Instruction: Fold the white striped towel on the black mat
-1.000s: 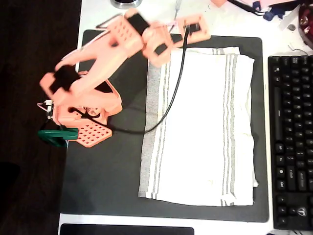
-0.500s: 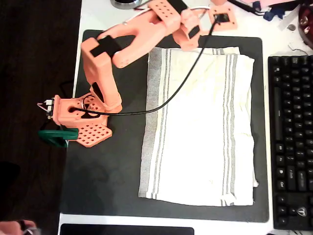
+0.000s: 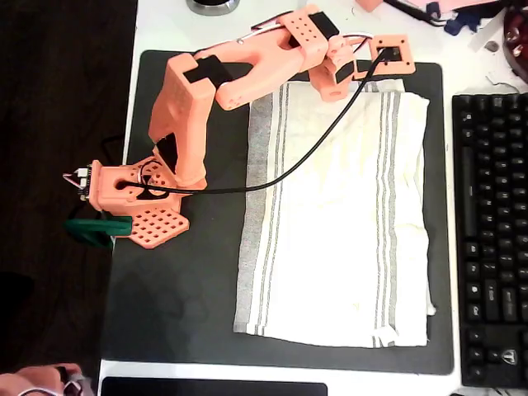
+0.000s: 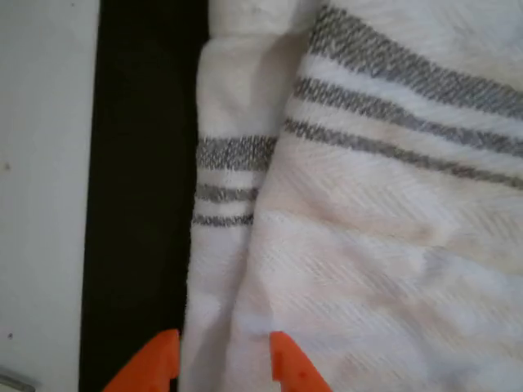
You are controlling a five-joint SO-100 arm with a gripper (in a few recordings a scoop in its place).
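The tool hangs with fingers parted over the white striped towel's far edge on the black mat; the cloth's long axis runs toward the surface's near edge.

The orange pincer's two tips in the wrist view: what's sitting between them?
A folded edge of the cream-white grey-striped cloth towel lies between the pincer tips, beside the dark charcoal mat.

The white striped towel lies flat on the black mat, doubled over (a lower layer shows along its right edge). The orange arm reaches over the towel's top edge. A black keyboard sits right of the mat.
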